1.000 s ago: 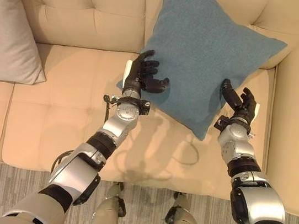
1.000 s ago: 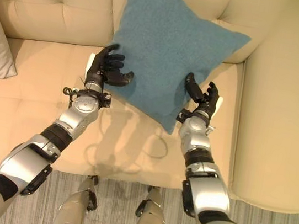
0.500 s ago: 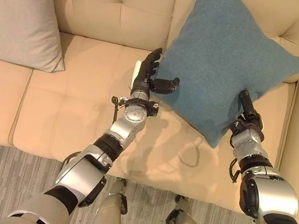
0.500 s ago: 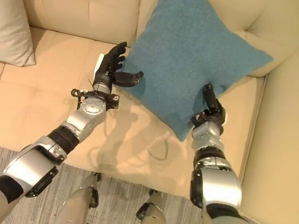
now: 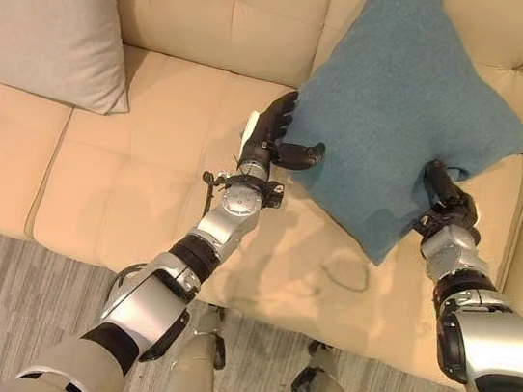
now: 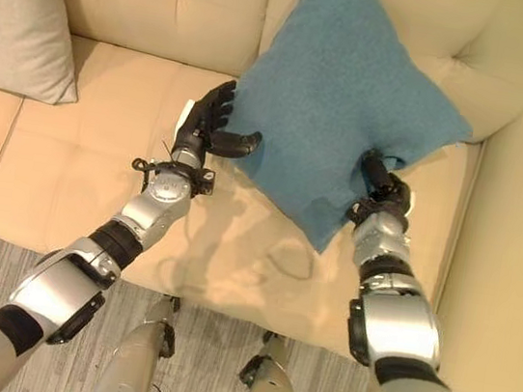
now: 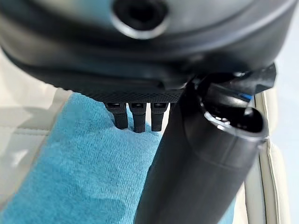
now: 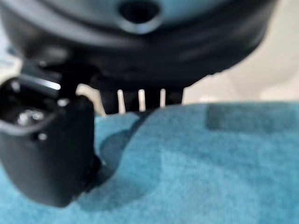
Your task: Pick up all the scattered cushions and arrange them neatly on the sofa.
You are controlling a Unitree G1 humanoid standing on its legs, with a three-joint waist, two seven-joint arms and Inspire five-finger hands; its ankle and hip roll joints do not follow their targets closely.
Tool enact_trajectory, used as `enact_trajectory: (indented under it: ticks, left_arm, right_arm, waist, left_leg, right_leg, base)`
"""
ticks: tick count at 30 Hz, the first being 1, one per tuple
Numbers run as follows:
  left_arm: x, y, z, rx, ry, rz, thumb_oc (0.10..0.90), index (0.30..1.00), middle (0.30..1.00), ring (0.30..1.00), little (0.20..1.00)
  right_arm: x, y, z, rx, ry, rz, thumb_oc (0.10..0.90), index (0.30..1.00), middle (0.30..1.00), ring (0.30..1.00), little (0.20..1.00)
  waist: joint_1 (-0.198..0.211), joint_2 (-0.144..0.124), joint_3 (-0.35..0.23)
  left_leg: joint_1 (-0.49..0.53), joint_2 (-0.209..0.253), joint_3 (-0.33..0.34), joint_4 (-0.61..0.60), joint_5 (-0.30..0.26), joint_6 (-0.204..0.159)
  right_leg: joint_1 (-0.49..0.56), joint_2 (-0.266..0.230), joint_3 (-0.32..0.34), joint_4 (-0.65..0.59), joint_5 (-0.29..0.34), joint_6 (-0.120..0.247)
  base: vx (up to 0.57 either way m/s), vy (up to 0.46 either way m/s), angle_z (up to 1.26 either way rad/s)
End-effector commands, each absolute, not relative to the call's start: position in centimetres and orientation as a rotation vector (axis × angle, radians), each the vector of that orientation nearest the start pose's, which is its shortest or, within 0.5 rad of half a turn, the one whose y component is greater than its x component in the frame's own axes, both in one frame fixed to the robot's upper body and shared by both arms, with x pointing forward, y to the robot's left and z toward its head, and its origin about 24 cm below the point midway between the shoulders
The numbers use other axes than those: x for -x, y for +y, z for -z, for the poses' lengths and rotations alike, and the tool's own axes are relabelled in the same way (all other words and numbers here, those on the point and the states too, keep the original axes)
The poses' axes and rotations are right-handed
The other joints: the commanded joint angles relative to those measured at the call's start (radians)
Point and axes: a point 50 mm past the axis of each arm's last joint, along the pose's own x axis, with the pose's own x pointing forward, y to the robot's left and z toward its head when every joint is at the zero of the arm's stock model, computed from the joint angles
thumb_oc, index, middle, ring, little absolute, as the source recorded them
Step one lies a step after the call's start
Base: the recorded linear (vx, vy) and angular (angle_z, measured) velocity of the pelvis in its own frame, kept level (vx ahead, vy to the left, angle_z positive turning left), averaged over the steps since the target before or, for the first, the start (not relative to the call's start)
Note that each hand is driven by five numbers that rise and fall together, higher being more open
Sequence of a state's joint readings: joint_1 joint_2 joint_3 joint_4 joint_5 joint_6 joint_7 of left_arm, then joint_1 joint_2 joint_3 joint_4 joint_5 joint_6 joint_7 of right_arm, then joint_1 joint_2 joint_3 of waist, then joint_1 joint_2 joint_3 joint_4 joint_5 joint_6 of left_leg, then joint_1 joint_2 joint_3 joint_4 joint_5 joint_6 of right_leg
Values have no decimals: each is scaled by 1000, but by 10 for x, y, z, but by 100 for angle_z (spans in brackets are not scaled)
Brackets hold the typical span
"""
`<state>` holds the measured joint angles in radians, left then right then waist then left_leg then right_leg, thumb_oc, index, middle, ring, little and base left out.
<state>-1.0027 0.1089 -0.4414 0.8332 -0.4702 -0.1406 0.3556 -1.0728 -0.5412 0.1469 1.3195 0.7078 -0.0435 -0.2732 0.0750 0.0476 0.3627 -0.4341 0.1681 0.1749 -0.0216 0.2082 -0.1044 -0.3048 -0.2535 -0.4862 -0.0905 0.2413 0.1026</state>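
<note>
Cushion (image 5: 404, 119) corner-down, diagonal, against sofa (image 5: 190, 11)

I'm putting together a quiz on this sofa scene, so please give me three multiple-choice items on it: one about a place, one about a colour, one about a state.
1. Where does the blue fabric cushion lie?
A. On the grey floor
B. Leaning against the backrest at the cream sofa's right end
C. Flat in the middle of the seat

2. What colour is the other cushion, at the sofa's left end?
A. Light grey
B. Red
C. Black

3. What is the right hand doing?
A. Hanging open away from the cushion
B. Resting flat on the armrest
C. Pinching the blue cushion's edge

Key:
1 B: both eye views show it tilted on a corner, propped on the backrest.
2 A: the light grey cushion stands there.
3 C: in the right wrist view the thumb presses into the cloth with the fingers behind its edge; the left hand rests open against the opposite edge.
</note>
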Motion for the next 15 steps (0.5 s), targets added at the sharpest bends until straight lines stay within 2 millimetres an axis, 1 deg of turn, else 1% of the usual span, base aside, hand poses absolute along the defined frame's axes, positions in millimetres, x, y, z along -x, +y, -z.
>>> enact_trajectory:
  ticks: [1, 2, 3, 4, 5, 6, 7, 8, 9, 10, 12, 15]
  left_arm:
    - [-386, 16, -229, -22, -449, 232, 800, 900, 900, 900, 900]
    - [-384, 16, -226, -25, -455, 237, 800, 900, 900, 900, 900]
    - [-382, 17, -227, -22, -465, 235, 800, 900, 900, 900, 900]
    - [-381, 17, -227, -17, -475, 234, 800, 900, 900, 900, 900]
    - [-379, 16, -228, -9, -483, 235, 800, 900, 900, 900, 900]
    - [-379, 16, -228, -9, -483, 235, 800, 900, 900, 900, 900]
    - [-377, 14, -228, -5, -489, 240, 800, 900, 900, 900, 900]
    - [-374, 12, -227, 8, -499, 247, 800, 900, 900, 900, 900]
    - [-373, 13, -229, 9, -516, 248, 800, 900, 900, 900, 900]
    - [-371, 13, -228, 13, -525, 248, 800, 900, 900, 900, 900]
    - [-371, 14, -223, 12, -514, 242, 800, 900, 900, 900, 900]
    - [-371, 16, -218, 10, -503, 231, 800, 900, 900, 900, 900]
  right_arm:
    - [-398, -281, -307, -28, -404, 530, 400, 300, 300, 300, 300]
    - [-395, -280, -322, 59, -450, 545, 400, 300, 300, 300, 300]
    - [-393, -276, -332, 121, -484, 547, 400, 300, 300, 300, 300]
    - [-390, -270, -345, 173, -539, 546, 400, 300, 300, 300, 300]
    - [-386, -266, -355, 234, -587, 561, 400, 300, 300, 300, 300]
    - [-386, -266, -355, 237, -588, 564, 400, 300, 300, 300, 300]
    - [-383, -261, -363, 298, -631, 574, 400, 300, 300, 300, 300]
    - [-378, -255, -373, 432, -682, 620, 400, 300, 300, 300, 300]
    - [-376, -249, -378, 532, -720, 625, 400, 300, 300, 300, 300]
    - [-372, -247, -383, 564, -757, 644, 400, 300, 300, 300, 300]
    - [-367, -246, -388, 617, -796, 691, 400, 300, 300, 300, 300]
    - [-361, -243, -394, 644, -852, 713, 400, 300, 300, 300, 300]
  waist:
    - [39, -12, -40]
    - [40, -16, -41]
    - [38, -17, -40]
    - [37, -21, -46]
    - [35, -24, -45]
    - [35, -23, -38]
    - [35, -26, -39]
    - [36, -29, -45]
    - [36, -32, -45]
    - [34, -32, -39]
    - [34, -36, -45]
    - [32, -43, -49]
  left_leg:
    - [2, 26, 35, 61, -138, -54]
    - [1, 24, 34, 62, -138, -53]
    - [0, 24, 34, 63, -139, -52]
    - [9, 27, 24, 59, -160, -59]
    - [7, 27, 23, 61, -162, -58]
    - [-4, 25, 32, 67, -142, -49]
    - [-4, 24, 32, 68, -143, -47]
    - [3, 27, 17, 65, -163, -55]
    - [1, 27, 15, 65, -163, -54]
    - [-11, 23, 22, 71, -143, -44]
    - [-13, 21, 17, 73, -146, -41]
    - [-15, 21, 13, 79, -149, -38]
  right_leg:
    - [56, -77, 8, 70, -140, 134]
    - [54, -77, 7, 72, -141, 133]
    - [51, -77, 10, 73, -140, 132]
    - [57, -70, 22, 71, -157, 141]
    - [55, -69, 25, 72, -157, 141]
    - [46, -75, 16, 76, -141, 131]
    - [44, -75, 16, 76, -140, 131]
    - [50, -70, 27, 74, -159, 140]
    - [49, -70, 28, 75, -159, 139]
    - [38, -76, 20, 79, -142, 129]
    - [35, -76, 24, 81, -144, 128]
    - [35, -76, 25, 84, -145, 127]
  base:
    - [0, 0, 0]
    - [0, 0, 0]
    - [65, -10, 0]
    - [58, -11, 0]
    - [0, 0, 0]
    - [-91, 15, -1]
    - [0, 0, 0]
    - [74, -29, -4]
    - [0, 0, 0]
    - [-81, 17, -4]
    - [-34, 17, -4]
    - [3, 0, -1]
